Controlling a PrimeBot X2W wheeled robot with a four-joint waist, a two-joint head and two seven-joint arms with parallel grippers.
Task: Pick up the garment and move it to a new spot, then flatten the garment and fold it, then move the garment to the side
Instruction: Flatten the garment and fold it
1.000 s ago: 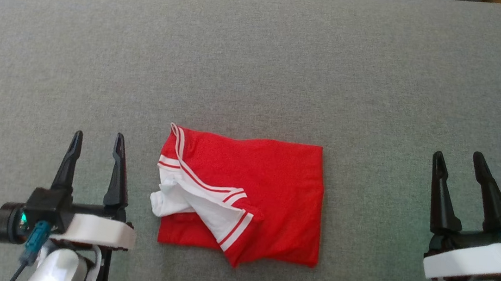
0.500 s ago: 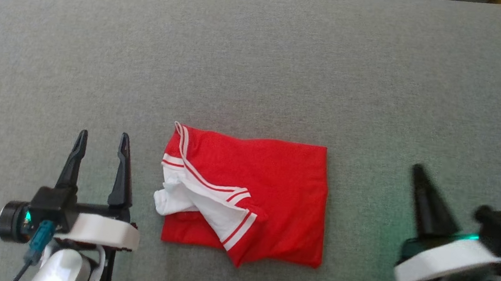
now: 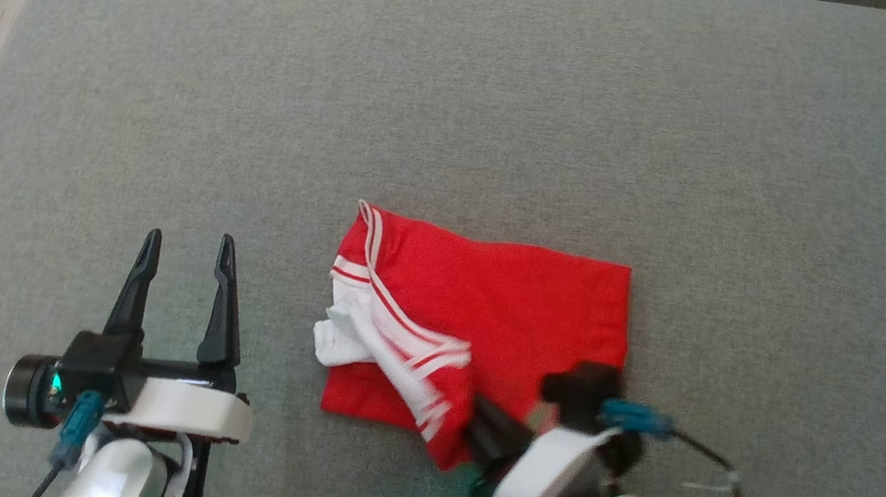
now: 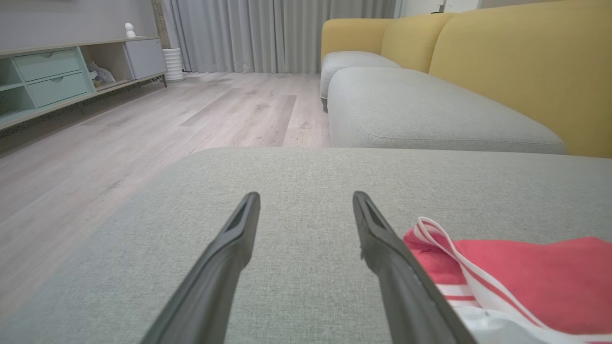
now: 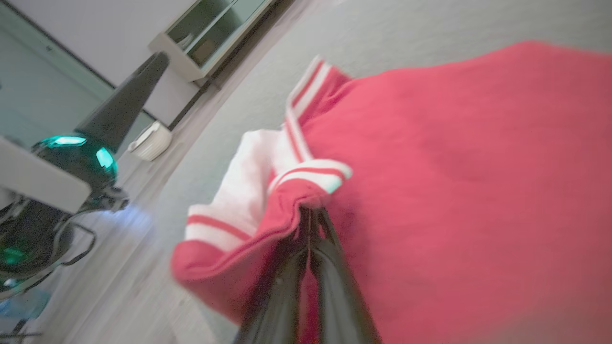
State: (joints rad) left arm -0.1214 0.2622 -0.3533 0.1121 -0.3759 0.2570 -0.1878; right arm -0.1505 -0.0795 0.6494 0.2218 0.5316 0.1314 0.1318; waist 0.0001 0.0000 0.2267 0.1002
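Head view downward, wrist views low, sharing garment (image 3: 502, 312)

soft, even daylight covers the grey woven sofa cushion (image 3: 457, 118), with faint shadows close under things. the head view is sharp, but the right pincer (image 3: 481, 414) smears with motion blur, and a green glow tints the fabric beside it. the left wrist view is crisp, with mild wide-angle stretch at its edges. the right wrist view is blurred throughout: the red garment with white stripes (image 5: 454, 167) looks soft, and teal indicator lights (image 5: 101, 157) bloom.
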